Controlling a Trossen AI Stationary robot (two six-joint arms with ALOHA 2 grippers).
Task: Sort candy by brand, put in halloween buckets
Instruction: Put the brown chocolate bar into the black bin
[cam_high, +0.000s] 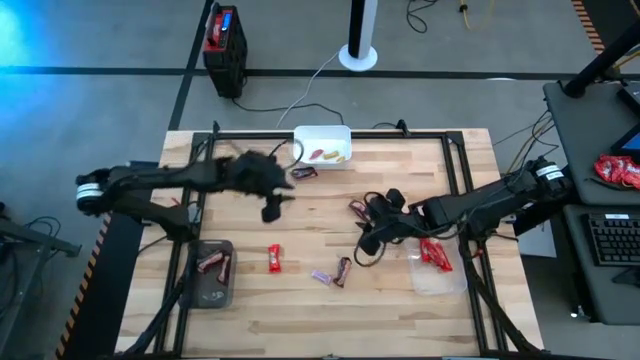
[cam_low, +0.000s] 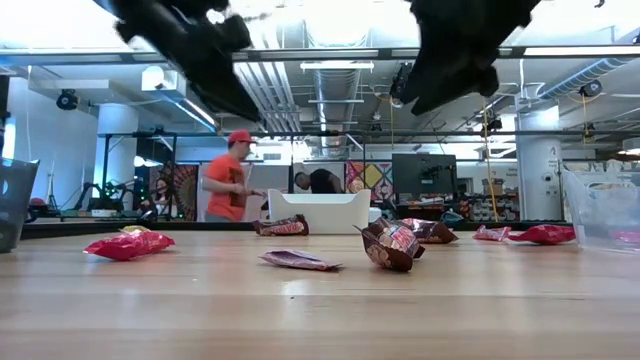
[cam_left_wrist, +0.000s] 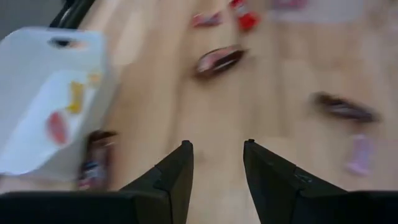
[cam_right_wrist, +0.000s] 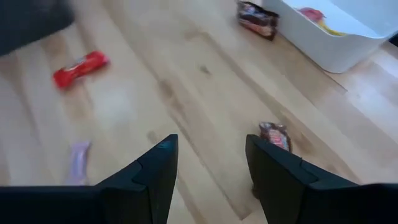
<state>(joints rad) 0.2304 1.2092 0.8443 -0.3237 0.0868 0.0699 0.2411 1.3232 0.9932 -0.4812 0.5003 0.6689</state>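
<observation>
My left gripper (cam_high: 272, 208) hangs open and empty above the table's middle left, just near of the white bin (cam_high: 322, 146), which holds a red and two yellow candies. In its wrist view (cam_left_wrist: 217, 155) a brown candy (cam_left_wrist: 217, 60) lies ahead on the wood. My right gripper (cam_high: 368, 238) hangs open and empty above the table's middle. In its wrist view (cam_right_wrist: 208, 152) a brown candy (cam_right_wrist: 275, 134) lies on the wood beside one finger. The dark grey bin (cam_high: 213, 272) holds brown candies and the clear bin (cam_high: 437, 265) holds red candies.
Loose candies lie on the wood: a brown one (cam_high: 304, 172) beside the white bin, a red one (cam_high: 274, 258), a purple one (cam_high: 321, 277) and a brown one (cam_high: 343, 268) toward the near edge. A black frame runs along the table's edges. A person (cam_low: 228, 175) stands in the room behind.
</observation>
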